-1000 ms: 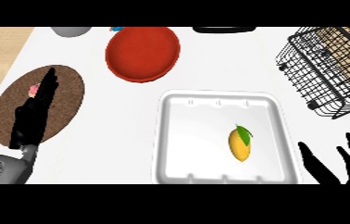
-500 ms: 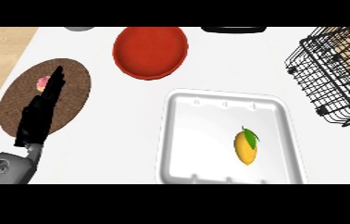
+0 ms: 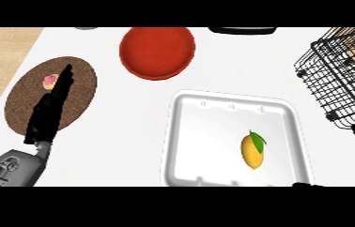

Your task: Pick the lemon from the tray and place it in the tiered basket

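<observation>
A yellow lemon (image 3: 252,151) with a green leaf lies in the right half of the white tray (image 3: 201,141), near the view's lower middle. The black wire tiered basket (image 3: 331,76) stands at the right edge, beyond the tray's far right corner. My left hand (image 3: 47,112) rests at the left with straight fingers, lying over a brown round plate and far from the lemon. Of my right hand only a black tip (image 3: 307,185) shows at the lower edge, just past the tray's near right corner; it touches nothing.
A red plate (image 3: 157,51) sits behind the tray. The brown plate (image 3: 78,87) at the left carries a small pink item (image 3: 50,80). A dark object (image 3: 243,29) lies at the far edge. The counter's left edge runs past the brown plate.
My right hand, seen open at the lower right a second ago, has sunk almost out of view. The picture has shifted slightly, so things sit a bit further right. The left hand is unmoved.
</observation>
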`<state>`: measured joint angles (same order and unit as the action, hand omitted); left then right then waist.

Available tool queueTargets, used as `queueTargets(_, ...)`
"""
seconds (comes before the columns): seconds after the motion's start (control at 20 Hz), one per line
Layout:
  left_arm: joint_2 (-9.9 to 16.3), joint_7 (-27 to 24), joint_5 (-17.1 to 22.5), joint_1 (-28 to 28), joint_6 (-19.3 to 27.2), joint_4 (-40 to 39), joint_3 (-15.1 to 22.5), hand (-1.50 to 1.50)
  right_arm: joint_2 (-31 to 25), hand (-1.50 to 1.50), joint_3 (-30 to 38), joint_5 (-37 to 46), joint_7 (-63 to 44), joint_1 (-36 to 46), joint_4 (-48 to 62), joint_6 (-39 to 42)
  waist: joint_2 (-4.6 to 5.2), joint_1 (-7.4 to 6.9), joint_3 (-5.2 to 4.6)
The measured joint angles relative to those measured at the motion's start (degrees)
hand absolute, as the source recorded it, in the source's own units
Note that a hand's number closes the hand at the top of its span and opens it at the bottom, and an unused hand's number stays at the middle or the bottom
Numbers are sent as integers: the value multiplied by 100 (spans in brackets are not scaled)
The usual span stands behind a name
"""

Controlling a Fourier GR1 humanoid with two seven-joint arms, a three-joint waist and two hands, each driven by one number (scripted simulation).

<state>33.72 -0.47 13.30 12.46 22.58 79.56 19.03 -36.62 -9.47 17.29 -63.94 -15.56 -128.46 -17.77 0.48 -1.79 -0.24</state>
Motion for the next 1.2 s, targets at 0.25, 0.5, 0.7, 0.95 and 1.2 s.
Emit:
queueTargets(0.25, -75, -3, -78, -13, -10, 4, -21, 0, 223, -150, -245, -119, -405, 759, 565, 305, -5, -12, 6)
queueTargets(0.5, -76, 86, -124, -96, -31, 136, -64, 0, 430, -150, -496, -94, -621, 1242, 1070, 530, -23, 10, 11)
queueTargets(0.7, -63, 170, -183, -95, -38, 174, -135, 0, 619, -150, -700, 22, -683, 1397, 1303, 621, -35, 67, 13)
queueTargets(0.95, -141, 209, -246, -113, -51, 170, -198, 0, 912, -150, -949, 287, -703, 1568, 1582, 724, -41, 114, 13)
queueTargets(1.2, -178, 147, -300, -136, -114, 89, -290, 0, 1090, -150, -1169, 715, -743, 1650, 1754, 879, -46, 140, 11)
